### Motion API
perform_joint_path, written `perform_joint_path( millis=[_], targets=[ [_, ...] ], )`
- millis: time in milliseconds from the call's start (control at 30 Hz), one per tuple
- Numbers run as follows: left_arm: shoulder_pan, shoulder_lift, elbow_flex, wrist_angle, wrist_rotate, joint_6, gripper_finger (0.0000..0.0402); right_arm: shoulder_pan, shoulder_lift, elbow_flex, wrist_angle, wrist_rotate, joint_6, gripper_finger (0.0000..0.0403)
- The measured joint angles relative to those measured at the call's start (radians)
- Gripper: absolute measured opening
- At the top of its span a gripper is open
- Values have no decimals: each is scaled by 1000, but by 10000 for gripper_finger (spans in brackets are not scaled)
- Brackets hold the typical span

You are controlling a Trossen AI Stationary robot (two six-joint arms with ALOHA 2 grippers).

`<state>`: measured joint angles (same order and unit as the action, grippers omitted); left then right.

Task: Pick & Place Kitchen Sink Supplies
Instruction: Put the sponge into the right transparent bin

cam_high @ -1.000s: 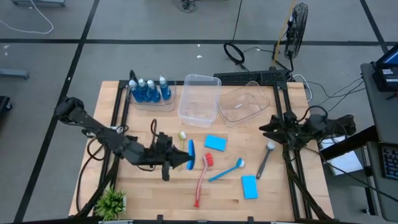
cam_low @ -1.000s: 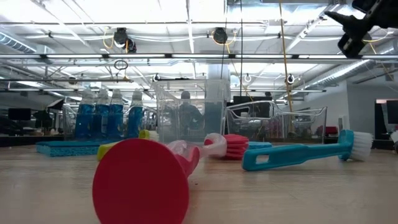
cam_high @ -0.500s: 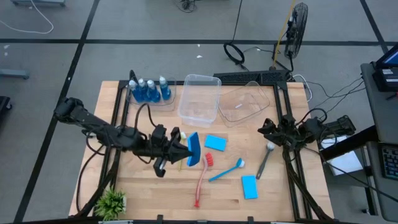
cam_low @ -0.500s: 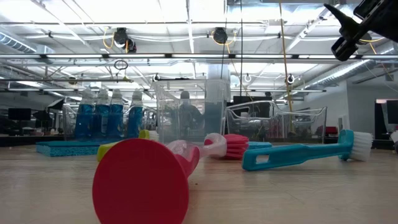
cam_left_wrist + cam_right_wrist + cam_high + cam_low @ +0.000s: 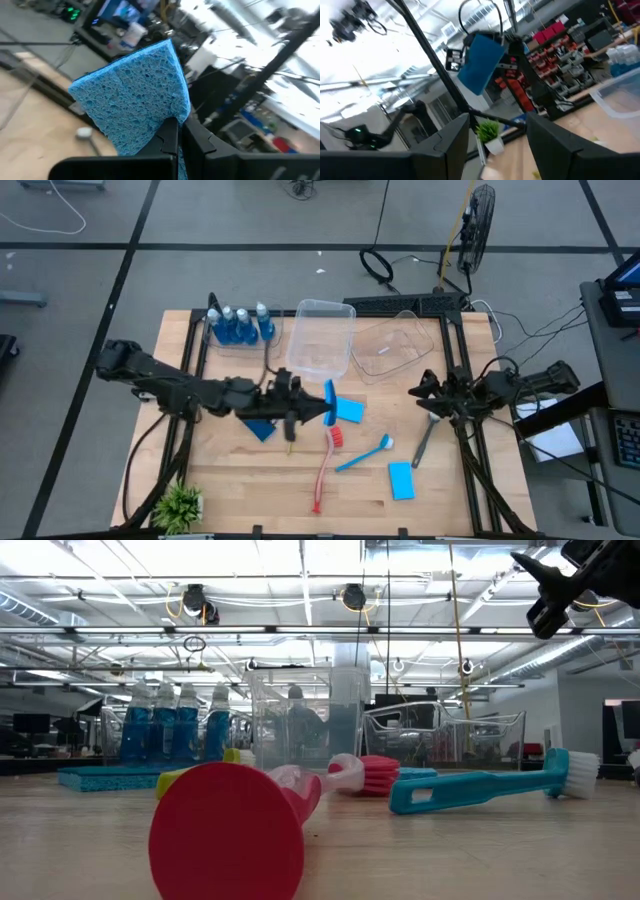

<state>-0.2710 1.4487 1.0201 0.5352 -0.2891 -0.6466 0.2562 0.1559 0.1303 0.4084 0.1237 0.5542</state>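
Observation:
My left gripper (image 5: 322, 408) reaches over the table's middle, shut on a flat blue sponge (image 5: 329, 401), which also fills the left wrist view (image 5: 135, 102). Three more blue sponges (image 5: 348, 410) (image 5: 401, 480) (image 5: 258, 429) lie flat on the table. The red brush (image 5: 322, 470), blue brush (image 5: 362, 454), grey brush (image 5: 424, 436) and yellow-green brush (image 5: 289, 442) lie on the wood. Several blue-liquid bottles (image 5: 240, 325) stand in a tub at the far left. My right gripper (image 5: 420, 392) hovers open above the grey brush's head, high in the low view (image 5: 545, 590). My left gripper pinches the sponge between its two fingers (image 5: 170, 137) at one edge near a corner (image 5: 175, 120). The fingers come level from the table's left. The sponge stands on edge, lifted clear of the table, as the right wrist view shows (image 5: 480, 62).
Two clear tubs (image 5: 322, 340) (image 5: 395, 350) sit at the far middle, one beside the other. A small green plant (image 5: 180, 505) stands at the near left corner. Bare wood lies near the near edge, between the red brush and the plant.
My left gripper has carried the sponge toward the table's right and somewhat toward the far edge, keeping it on edge and off the table. A sponge lying under the arm has come into view. My right gripper has shifted slightly toward the left.

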Motion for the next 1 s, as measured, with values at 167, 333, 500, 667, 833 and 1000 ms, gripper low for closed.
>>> perform_joint_path(
  millis=[167, 333, 500, 667, 833, 1000],
  targets=[
    [57, 78, 106, -131, 41, -9, 4, 0, 103, 40, -2, -1, -14, 183],
    [95, 171, 295, -368, 89, 51, 4, 0, 190, 91, -2, -20, -53, 183],
    [116, 257, 462, -528, 131, 128, 4, 0, 251, 139, -2, -21, -111, 183],
    [120, 321, 551, -534, 163, 193, 4, 0, 296, 170, -2, -15, -158, 183],
    [121, 365, 597, -587, 121, 198, 4, 0, 337, 209, -2, -16, -185, 183],
    [127, 383, 598, -629, 75, 202, 4, 0, 379, 260, -8, -16, -244, 183]
  ],
)
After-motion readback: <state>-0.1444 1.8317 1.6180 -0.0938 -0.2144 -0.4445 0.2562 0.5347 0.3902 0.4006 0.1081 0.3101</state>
